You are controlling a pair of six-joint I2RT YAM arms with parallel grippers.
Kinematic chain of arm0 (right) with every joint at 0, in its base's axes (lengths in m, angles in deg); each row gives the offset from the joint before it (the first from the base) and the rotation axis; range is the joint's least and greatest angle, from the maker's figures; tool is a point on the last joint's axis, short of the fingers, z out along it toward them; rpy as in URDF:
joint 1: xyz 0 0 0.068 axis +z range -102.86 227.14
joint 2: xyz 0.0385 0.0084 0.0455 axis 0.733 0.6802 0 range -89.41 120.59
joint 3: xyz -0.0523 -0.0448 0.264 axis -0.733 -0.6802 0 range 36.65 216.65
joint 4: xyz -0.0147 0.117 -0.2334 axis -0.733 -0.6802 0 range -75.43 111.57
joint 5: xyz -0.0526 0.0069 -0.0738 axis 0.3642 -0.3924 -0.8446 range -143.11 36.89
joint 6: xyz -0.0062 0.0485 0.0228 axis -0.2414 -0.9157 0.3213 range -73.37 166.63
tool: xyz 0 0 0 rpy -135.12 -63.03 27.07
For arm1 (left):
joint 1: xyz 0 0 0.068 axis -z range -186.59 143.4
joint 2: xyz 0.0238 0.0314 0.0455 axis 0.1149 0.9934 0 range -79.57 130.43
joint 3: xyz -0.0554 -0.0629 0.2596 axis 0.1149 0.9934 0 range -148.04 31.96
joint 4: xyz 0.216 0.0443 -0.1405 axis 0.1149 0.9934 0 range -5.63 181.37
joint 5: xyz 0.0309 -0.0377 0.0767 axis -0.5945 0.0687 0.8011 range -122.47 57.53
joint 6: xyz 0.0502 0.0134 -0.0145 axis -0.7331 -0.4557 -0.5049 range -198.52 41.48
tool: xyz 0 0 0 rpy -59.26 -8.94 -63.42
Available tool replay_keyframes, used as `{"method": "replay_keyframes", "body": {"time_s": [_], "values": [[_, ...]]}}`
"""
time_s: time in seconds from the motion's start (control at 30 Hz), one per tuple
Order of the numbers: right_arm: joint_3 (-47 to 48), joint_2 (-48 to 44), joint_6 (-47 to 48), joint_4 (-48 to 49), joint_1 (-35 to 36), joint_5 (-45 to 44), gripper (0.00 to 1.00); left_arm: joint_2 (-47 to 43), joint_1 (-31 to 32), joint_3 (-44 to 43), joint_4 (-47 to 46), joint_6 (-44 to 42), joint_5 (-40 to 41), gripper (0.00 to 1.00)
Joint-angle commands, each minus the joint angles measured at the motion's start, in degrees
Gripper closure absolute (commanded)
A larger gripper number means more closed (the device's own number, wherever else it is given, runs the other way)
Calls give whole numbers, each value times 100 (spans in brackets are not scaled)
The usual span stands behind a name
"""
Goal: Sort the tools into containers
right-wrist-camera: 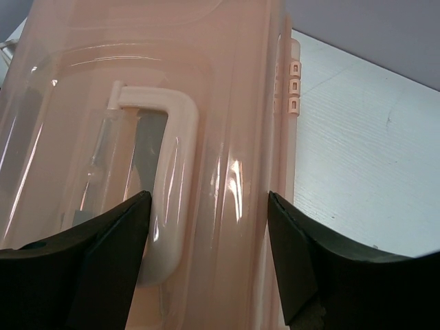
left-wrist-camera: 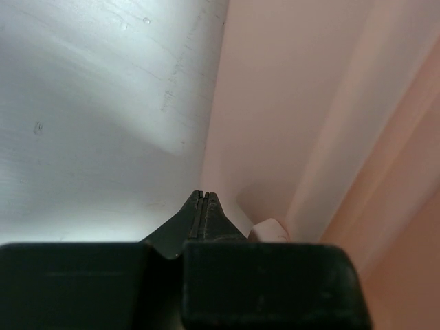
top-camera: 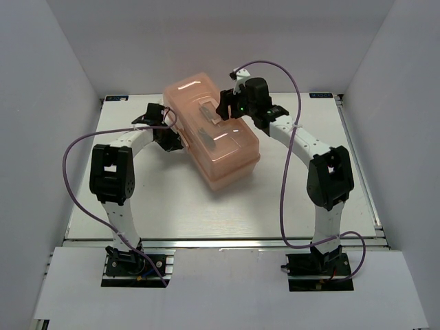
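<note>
The salmon-pink toolbox (top-camera: pixel 221 150) stands with its lid down, at the back middle of the table. Its whitish lid handle (top-camera: pixel 208 110) lies flat on top. No screwdriver shows in the open; dim dark shapes show through the lid, too unclear to name. My left gripper (top-camera: pixel 172 137) is shut and empty, its tips (left-wrist-camera: pixel 201 194) at the foot of the toolbox's left wall (left-wrist-camera: pixel 289 103), beside a small white part (left-wrist-camera: pixel 271 230). My right gripper (top-camera: pixel 224 110) hangs open just above the lid (right-wrist-camera: pixel 234 82). Its jaws (right-wrist-camera: pixel 209 196) straddle the strip between the handle (right-wrist-camera: pixel 175 172) and the hinge edge.
The white table (top-camera: pixel 179 199) is bounded by grey walls at the left, right and back. Small hinge lugs (right-wrist-camera: pixel 294 86) line the toolbox's far edge. Purple cables (top-camera: pixel 289 172) loop from both arms over the table.
</note>
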Motion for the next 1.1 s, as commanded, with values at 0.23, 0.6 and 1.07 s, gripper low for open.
{"method": "replay_keyframes", "body": {"time_s": [0.23,0.6,1.07], "values": [[-309,-11,41,-1260,-346,479,11,-359,129,-214,-797,187,-444,86],[-2347,-2223,96,409,-1032,866,11,608,506,-1376,-919,213,-1121,87],[-2842,-3615,2521,124,-2334,5028,13,1478,1797,-2106,-1410,669,-1648,94]]}}
